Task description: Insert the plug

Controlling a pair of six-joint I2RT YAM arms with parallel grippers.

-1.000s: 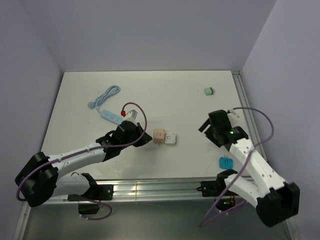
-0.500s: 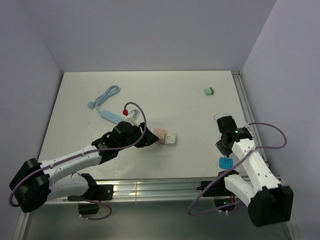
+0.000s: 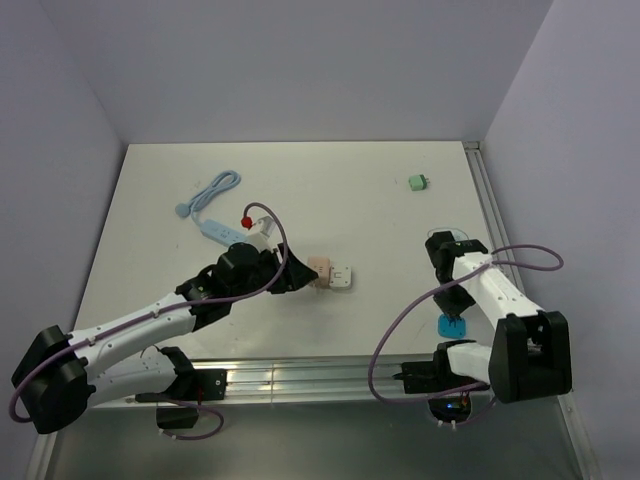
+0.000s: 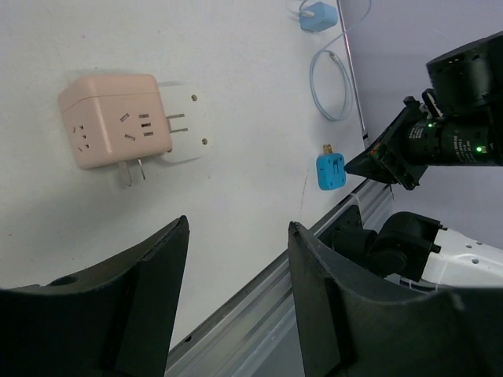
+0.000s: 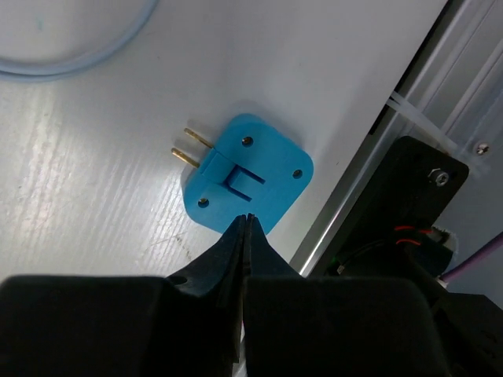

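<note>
A pink cube socket (image 3: 319,270) lies mid-table with a white plug (image 3: 342,276) against its right side. In the left wrist view the white plug's (image 4: 185,122) prongs point at the cube (image 4: 114,118). My left gripper (image 3: 292,276) is open just left of the cube and holds nothing; the left wrist view has that gripper (image 4: 236,224) short of the cube. A blue plug (image 3: 450,326) lies flat near the right front edge. My right gripper (image 3: 453,316) hangs over it, and the right wrist view shows this gripper (image 5: 246,216) shut and empty at the plug's (image 5: 251,169) edge.
A light blue power strip (image 3: 220,232) with its cable lies at the back left, a red part (image 3: 246,221) beside it. A green plug (image 3: 418,182) sits far right. A pale blue charger (image 4: 318,16) and cable (image 4: 330,86) lie near the right arm. A metal rail (image 3: 300,378) runs along the front edge.
My left gripper opened and rose a little beside the pink cube. My right arm swung toward the front edge and down over the blue plug, and its gripper shut.
</note>
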